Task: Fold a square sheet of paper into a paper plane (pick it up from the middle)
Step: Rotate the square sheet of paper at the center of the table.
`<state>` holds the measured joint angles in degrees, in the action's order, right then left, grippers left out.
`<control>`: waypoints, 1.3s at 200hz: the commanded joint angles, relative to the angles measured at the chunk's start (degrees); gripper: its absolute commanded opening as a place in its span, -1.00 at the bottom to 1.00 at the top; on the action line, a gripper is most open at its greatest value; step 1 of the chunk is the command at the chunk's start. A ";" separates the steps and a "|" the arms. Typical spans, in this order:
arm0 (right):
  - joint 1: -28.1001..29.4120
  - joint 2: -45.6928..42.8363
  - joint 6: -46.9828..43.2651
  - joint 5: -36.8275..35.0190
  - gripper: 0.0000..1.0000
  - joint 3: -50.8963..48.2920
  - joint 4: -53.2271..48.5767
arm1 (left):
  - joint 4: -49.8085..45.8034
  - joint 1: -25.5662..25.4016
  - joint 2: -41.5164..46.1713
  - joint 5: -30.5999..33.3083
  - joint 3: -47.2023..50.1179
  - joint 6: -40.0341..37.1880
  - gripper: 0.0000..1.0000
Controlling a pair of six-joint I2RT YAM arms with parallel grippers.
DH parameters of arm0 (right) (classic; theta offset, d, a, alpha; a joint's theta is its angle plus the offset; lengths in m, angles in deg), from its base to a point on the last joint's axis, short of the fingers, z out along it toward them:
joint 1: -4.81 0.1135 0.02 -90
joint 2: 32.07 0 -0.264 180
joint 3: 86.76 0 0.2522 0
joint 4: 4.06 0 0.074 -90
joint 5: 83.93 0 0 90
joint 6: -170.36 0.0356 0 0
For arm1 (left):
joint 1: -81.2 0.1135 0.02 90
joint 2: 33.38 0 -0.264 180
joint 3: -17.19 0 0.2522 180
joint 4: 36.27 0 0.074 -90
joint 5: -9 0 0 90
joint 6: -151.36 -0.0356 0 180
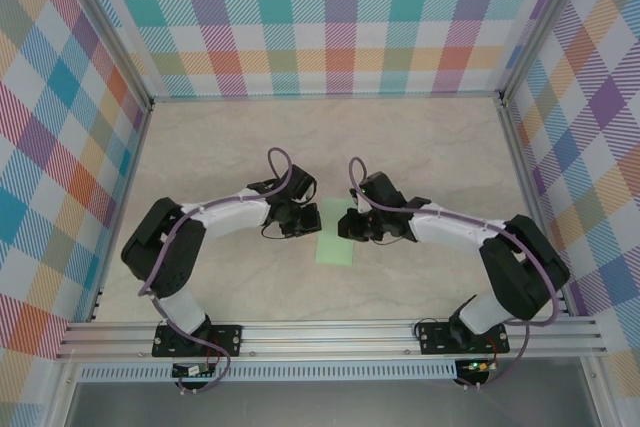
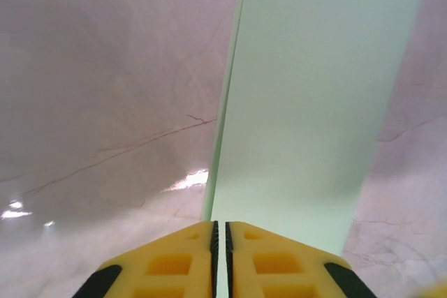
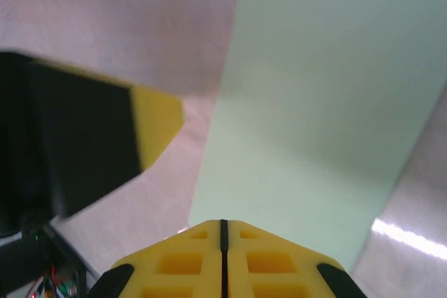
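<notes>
Sheet of paper lies flat on the table as a narrow strip rather than a full square. It looks already folded over once, since the left wrist view shows a doubled edge along its left side.

The strip sits directly between the two sets of jaws. The left gripper is at one long edge and the right gripper at the other, both touching or just beside it, so we judge neither arm clearly nearer.

The long axis runs across the line joining the two grippers. In each wrist view the strip starts at the fingertips and stretches straight ahead, a bit off to the right of the tips.

Left jaws are slightly open with a small gap between the yellow pads. Right jaws are shut, pads closed tight. We cannot tell whether either set pinches a paper edge or just rests on it.

The coming move turns on the centre line. We judge the next fold needs the jaws to work along that long axis, each from its own side.
</notes>
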<state>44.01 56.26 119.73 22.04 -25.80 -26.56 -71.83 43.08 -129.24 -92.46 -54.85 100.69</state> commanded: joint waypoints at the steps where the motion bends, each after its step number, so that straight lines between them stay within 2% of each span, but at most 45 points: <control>1: 0.17 6.35 -1.67 -4.27 -0.85 4.79 -1.75 | -8.12 0.06 8.25 12.11 -1.66 0.26 -0.70; 19: 0.17 11.82 -2.25 -4.73 -0.85 10.87 -3.21 | -9.50 0.40 11.48 15.51 0.89 1.77 -0.67; 61: -0.15 21.13 -2.60 -10.48 -0.87 20.53 -10.34 | -5.71 0.51 15.36 9.44 5.41 3.40 -0.60; 117: -3.35 24.85 1.09 -15.87 -0.85 22.14 -14.94 | 0.77 0.27 16.95 1.72 8.96 5.85 -0.58; 156: -6.68 23.84 5.89 -18.63 -0.84 21.84 -18.12 | 7.25 -0.72 15.71 -2.95 10.45 8.33 -0.57; 170: -7.66 21.62 5.36 -16.13 -0.83 20.55 -15.59 | 9.35 -1.55 14.61 -4.20 10.27 9.07 -0.57; 194: -9.07 13.84 2.51 -7.93 -0.77 14.90 -6.21 | 11.87 -4.10 12.14 -5.28 9.02 9.68 -0.57; 225: -11.60 4.62 0.50 0.47 -0.69 6.45 -0.94 | 14.48 -7.44 7.29 -5.99 6.18 9.99 -0.64; 260: -13.36 0.11 0.57 6.34 -0.78 -2.18 2.23 | 17.90 -9.67 0.10 -7.28 2.45 11.23 -0.78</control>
<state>31.18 57.38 121.42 21.65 -23.74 -27.98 -58.13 34.99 -125.41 -97.82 -49.01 110.59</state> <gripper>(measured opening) 0.133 0.125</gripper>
